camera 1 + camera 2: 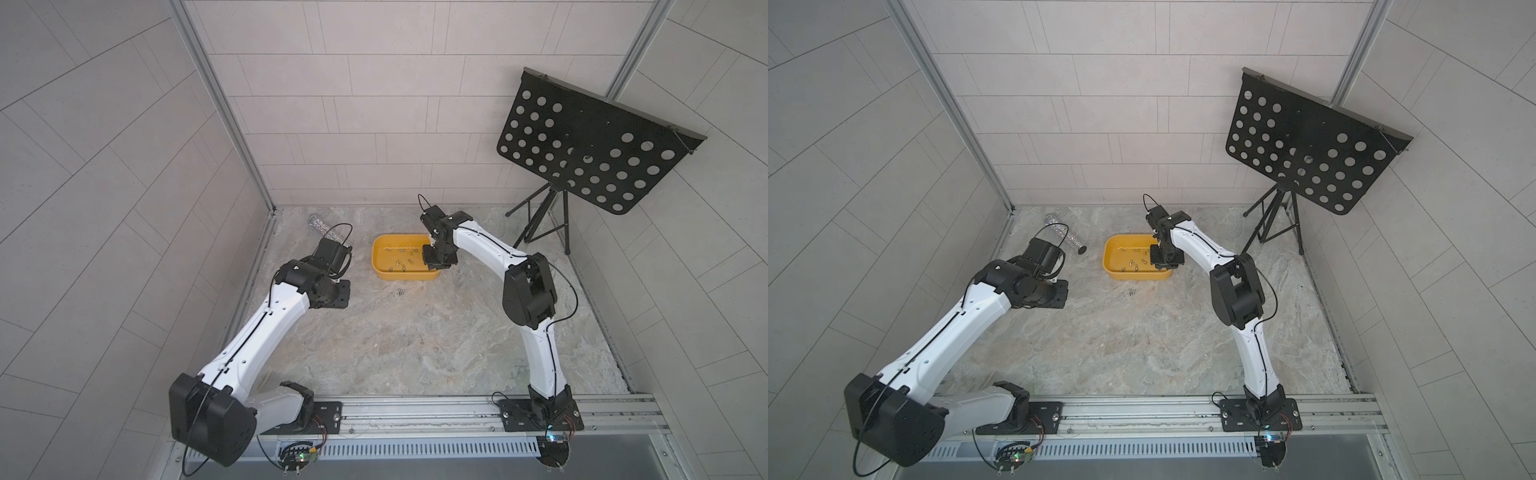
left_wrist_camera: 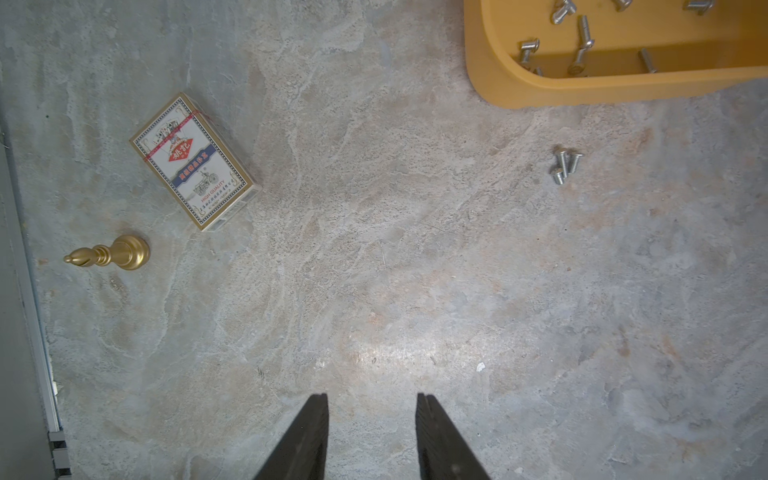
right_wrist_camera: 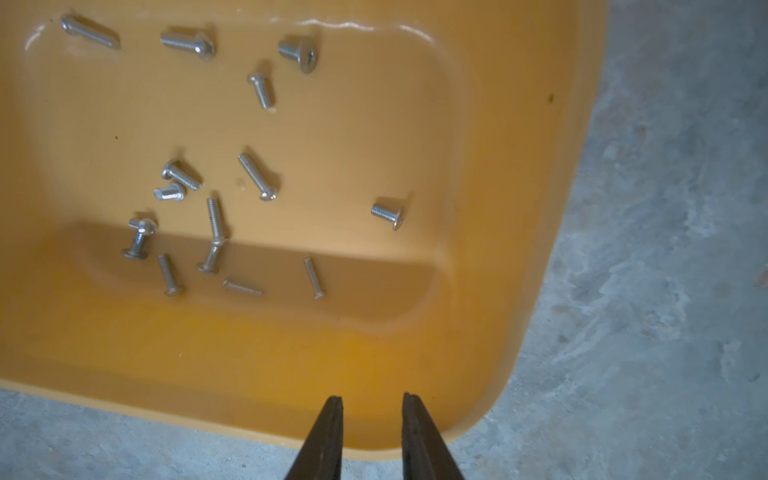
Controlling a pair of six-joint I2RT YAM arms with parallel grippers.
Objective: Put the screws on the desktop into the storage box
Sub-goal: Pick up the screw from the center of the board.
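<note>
The task is judged mostly done. More than a dozen small silver-grey metal screws point(image 3: 257, 176) are seen lying inside the shallow yellow plastic storage box point(image 3: 519, 208), which is set toward the far middle of the grey-beige marble-patterned desktop point(image 1: 415, 340). A small cluster of leftover screws point(image 2: 564, 165), seemingly three, is left on the desktop just beside the box's near wall. The right gripper point(image 3: 372, 397) is held over the box's right end, its jaws narrowly parted with nothing between them. The left gripper point(image 2: 371, 397) is held left of the box, its jaws moderately parted and empty. Only the cluster is judged to need collecting.
</note>
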